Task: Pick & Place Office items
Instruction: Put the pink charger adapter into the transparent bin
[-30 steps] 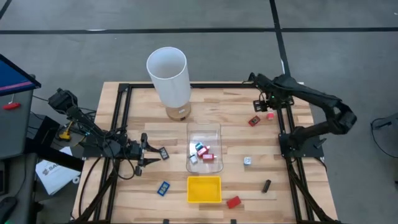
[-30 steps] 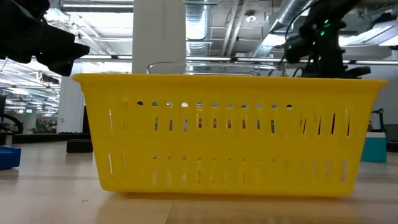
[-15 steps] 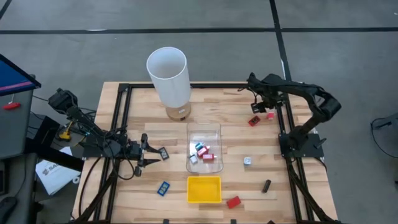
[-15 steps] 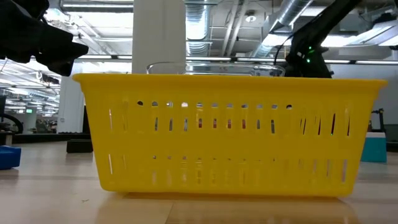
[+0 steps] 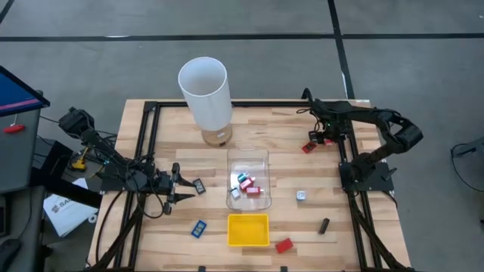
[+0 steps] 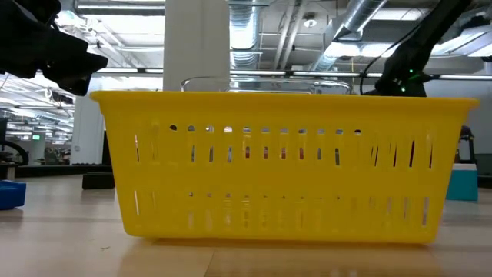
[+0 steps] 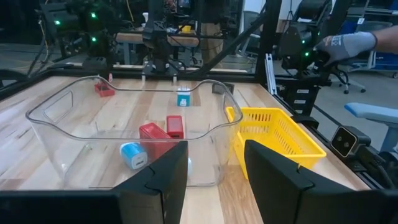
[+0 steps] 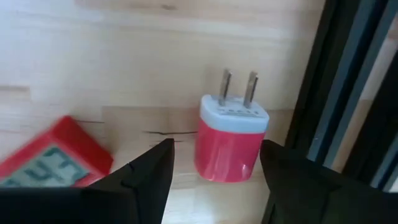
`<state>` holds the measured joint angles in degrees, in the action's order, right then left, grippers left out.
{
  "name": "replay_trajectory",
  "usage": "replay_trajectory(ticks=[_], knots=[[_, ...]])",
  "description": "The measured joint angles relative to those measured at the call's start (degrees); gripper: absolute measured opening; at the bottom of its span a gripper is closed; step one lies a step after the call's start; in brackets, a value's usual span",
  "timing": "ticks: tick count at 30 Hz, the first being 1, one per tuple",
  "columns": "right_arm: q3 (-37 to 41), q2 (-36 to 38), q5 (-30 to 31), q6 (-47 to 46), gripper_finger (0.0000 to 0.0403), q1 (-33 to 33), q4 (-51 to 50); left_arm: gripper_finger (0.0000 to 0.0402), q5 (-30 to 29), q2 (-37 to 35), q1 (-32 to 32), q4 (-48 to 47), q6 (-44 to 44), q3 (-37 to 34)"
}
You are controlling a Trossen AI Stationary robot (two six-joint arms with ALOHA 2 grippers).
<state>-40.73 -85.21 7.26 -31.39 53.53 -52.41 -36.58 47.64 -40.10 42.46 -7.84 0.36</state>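
Wooden table (image 5: 151, 136) holds all. Tall white tube (image 5: 204, 91) stands at back. Clear bin (image 5: 248, 160) in middle has few small pieces inside, so job partly done. Yellow basket (image 5: 248, 230) near front looks empty.

Left out on table: red block (image 5: 283, 245), blue piece (image 5: 198, 228), black piece (image 5: 324, 225), white cube (image 5: 301, 196), red square piece (image 5: 308, 146), pink plug (image 8: 230, 144).

Right gripper (image 5: 321, 134) low over pink plug, fingers spread wide, grasping nothing. Plug sits between them, next to grab, I think.

Left gripper (image 5: 177, 185) waits beside bin, fingers apart, empty.
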Motion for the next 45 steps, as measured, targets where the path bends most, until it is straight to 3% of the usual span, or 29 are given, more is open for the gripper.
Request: replay_trajectory(ticks=[7,22,25,30,38,45], knots=[[2.65,0.22,-0.52,1.88,0.0221,1.50,3.23,0.0154,-0.01,0.00,0.00,0.04,0.02,0.00],[2.74,0.14,-1.46,6.02,0.0121,5.16,7.23,0.0154,-0.02,0.00,0.00,0.04,0.04,0.00],[2.73,0.30,-1.41,6.54,0.0121,4.18,7.39,0.0154,-0.02,0.00,-0.02,0.04,0.04,0.00],[2.97,4.87,0.05,5.51,0.0121,-2.13,2.56,0.0154,-0.02,0.00,0.00,0.04,-0.05,0.00],[-0.50,22.60,-4.71,-4.18,0.0121,-18.31,-0.34,0.0154,-0.07,0.00,0.01,0.08,-0.33,0.00],[-7.93,29.30,-7.13,-11.87,0.0121,-36.68,7.56,0.0154,-0.48,0.00,0.01,0.56,-0.18,0.00]])
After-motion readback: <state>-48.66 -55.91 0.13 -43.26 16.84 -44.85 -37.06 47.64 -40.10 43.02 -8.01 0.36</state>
